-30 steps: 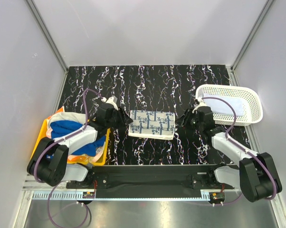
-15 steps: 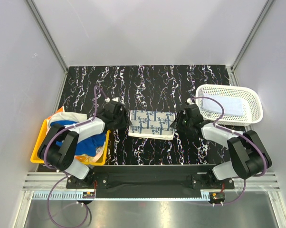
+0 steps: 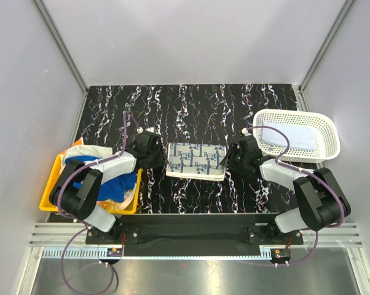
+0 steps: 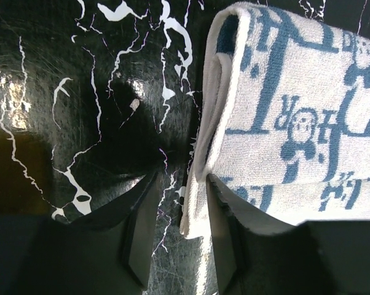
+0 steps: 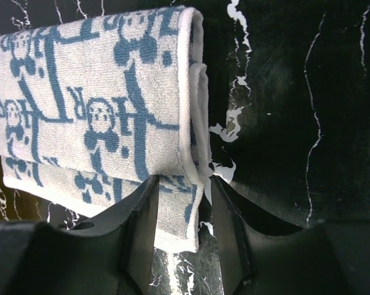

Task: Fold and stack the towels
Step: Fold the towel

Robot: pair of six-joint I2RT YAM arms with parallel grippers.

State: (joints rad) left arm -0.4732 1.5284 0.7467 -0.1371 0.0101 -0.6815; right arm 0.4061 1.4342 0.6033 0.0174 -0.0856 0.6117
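Folded towel (image 3: 196, 160), arms at both ends.
Left gripper (image 4: 180, 203) parted around its left edge; right gripper (image 5: 184, 203) around right edge, grip unclear.

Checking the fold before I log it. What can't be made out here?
Right wrist view: whether the right gripper grips the patterned towel or merely straddles its edge; cloth fills the gap.
Top view: how many towels the yellow bin holds; the left arm covers part.
Top view: any pattern on the folded towel in the basket; too small.
Both wrist views: the patterned towel's far end, cut by the frame.
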